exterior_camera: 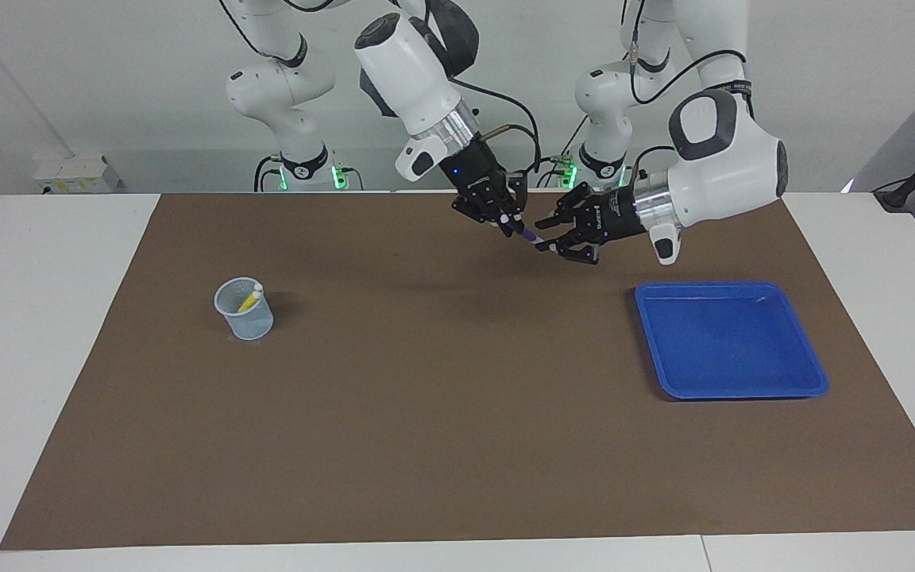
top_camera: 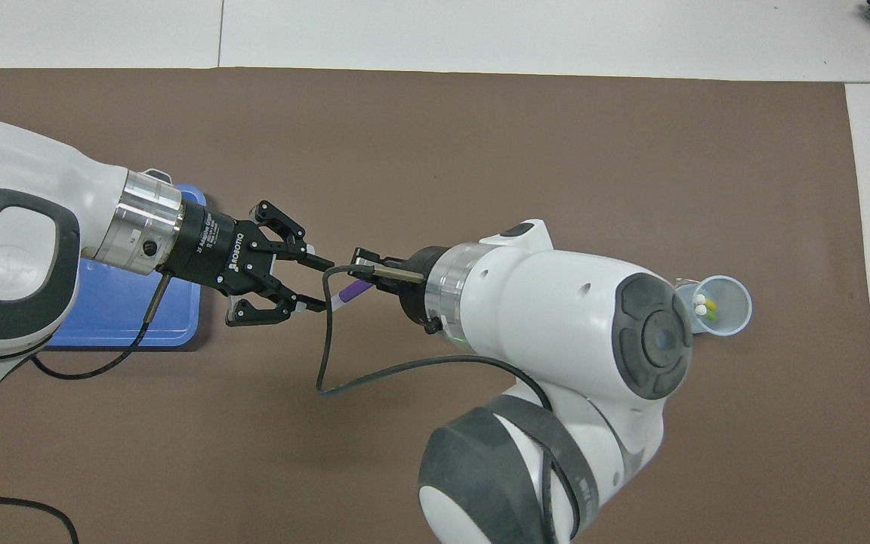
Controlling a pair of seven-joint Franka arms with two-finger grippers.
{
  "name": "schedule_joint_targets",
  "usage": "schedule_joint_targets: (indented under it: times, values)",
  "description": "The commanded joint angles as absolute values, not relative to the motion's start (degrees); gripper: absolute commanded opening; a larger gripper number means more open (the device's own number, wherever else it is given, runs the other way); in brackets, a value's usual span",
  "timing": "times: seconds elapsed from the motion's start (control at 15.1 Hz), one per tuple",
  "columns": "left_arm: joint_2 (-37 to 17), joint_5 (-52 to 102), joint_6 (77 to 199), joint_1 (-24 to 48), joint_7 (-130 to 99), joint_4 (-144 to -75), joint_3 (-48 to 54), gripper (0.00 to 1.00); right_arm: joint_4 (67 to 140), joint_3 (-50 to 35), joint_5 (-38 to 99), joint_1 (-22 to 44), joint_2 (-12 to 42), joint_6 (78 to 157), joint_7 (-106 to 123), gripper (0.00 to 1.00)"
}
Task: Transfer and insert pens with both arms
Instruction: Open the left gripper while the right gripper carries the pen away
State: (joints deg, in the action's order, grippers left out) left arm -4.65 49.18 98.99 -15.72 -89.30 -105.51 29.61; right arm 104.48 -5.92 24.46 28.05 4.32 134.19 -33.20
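Two big white arms meet in the air over the brown mat (exterior_camera: 426,413), above the stretch between the blue tray (exterior_camera: 731,342) and the middle of the table. Taking that blue tray as the marker: the left gripper (exterior_camera: 554,237) hangs just off the tray's corner nearest the robots, on the side toward the right arm's end, and its fingers are spread apart with nothing between them; in the overhead view the two black fingertips (top_camera: 313,262) stand clearly separated. Right at its tips, one step more toward the right arm's end, the right gripper (exterior_camera: 515,225) points down at a slant and is clamped on the purple pen (top_camera: 352,289). That pen is up in the air, tilted, with its pale end (top_camera: 337,299) poking out toward the left gripper's spread fingers; I cannot tell whether the tip brushes them. Well away from the tray, toward the right arm's end of the mat, sits a small pale cup (exterior_camera: 244,310). Inside it leans the yellow pen (exterior_camera: 249,301), and from overhead the bright green pen (top_camera: 711,312) shows beside it, both white-capped ends up. The tray itself lies flat on the mat.
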Motion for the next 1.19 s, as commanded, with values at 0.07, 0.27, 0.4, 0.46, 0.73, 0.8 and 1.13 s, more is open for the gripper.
schedule_joint_targets:
  times: [0.07, 0.27, 0.4, 0.46, 0.73, 0.8, 1.13]
  values:
    - [-2.4, 48.1, 99.5, -16.6, -84.0, -107.7, 28.5, 1.0, 102.9, -6.1, 18.4, 19.6, 3.4, 121.9, -18.8, 0.0]
    - [-2.3, 37.7, 99.7, -18.1, -77.5, -107.9, 28.4, 1.0, 98.7, -6.0, 10.9, 11.5, 3.3, 108.6, -3.7, 0.0]
    - [-1.8, 31.1, 99.6, -19.6, -72.4, -109.1, 28.5, 1.0, 98.4, -6.0, 5.7, 6.0, 3.2, 104.7, 9.9, 0.0]
    - [-1.6, 28.2, 99.5, -20.2, -69.1, -109.4, 28.4, 1.0, 99.0, -6.0, 4.5, 4.1, 3.1, 104.2, 15.4, 0.0]
    - [-1.7, 16.3, 99.4, -24.8, -51.3, -109.1, 28.4, 1.0, 103.3, -5.9, 0.7, 0.0, 1.2, 105.3, 27.8, 0.0]
    - [-1.8, 13.7, 99.5, -26.1, -45.2, -108.6, 28.4, 1.0, 105.2, -5.9, 0.4, -1.1, 0.4, 106.7, 29.8, 0.0]
    - [-2.5, 2.5, 103.2, -28.8, -19.3, -105.2, 28.2, 1.0, 114.1, -5.9, 0.0, -6.5, -2.1, 115.4, 43.2, 0.0]
